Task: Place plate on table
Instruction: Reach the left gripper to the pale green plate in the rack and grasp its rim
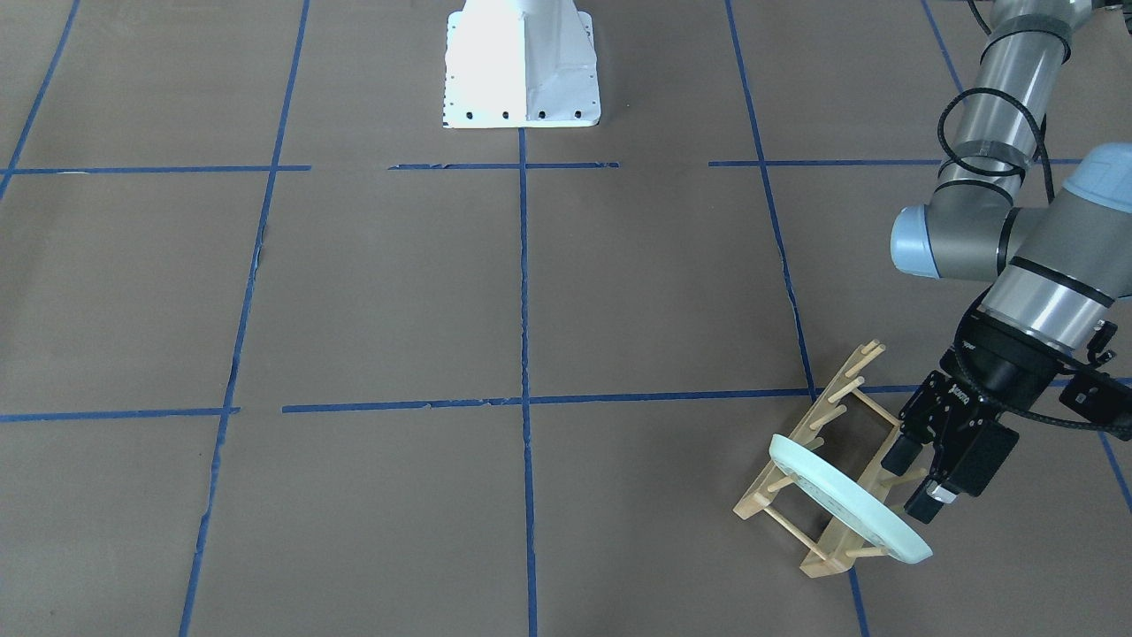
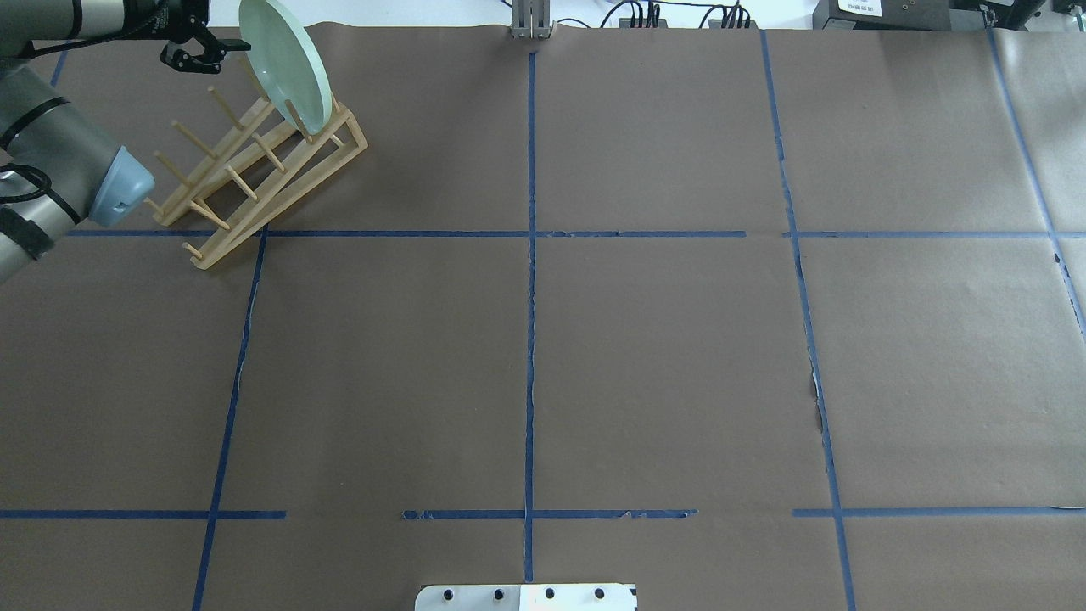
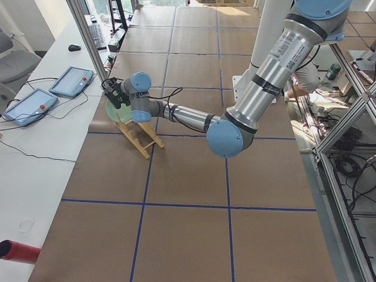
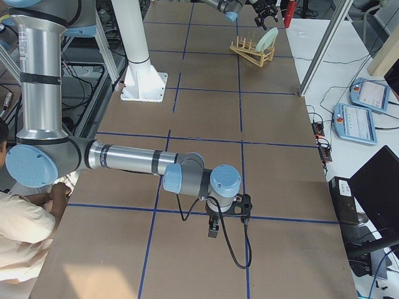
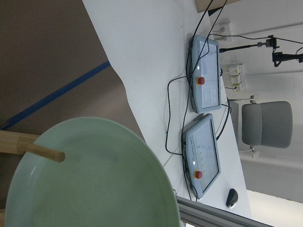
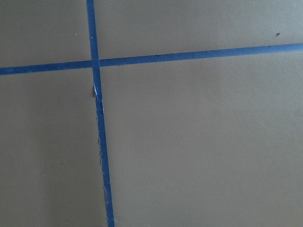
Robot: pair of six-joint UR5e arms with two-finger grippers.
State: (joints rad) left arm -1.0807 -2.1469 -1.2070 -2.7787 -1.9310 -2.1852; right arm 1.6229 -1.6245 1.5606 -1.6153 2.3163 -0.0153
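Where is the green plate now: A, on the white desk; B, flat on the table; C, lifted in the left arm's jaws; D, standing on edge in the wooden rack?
D: the plate leans on edge between the pegs of the wooden rack, with the left gripper beside it, jaws open.

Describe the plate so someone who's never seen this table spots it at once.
On the brown table with blue tape lines, look to the far corner on the robot's left, where a wooden peg rack sits. The plate stands on edge between the pegs at its far end: round, pale mint green, the only thing in the rack.
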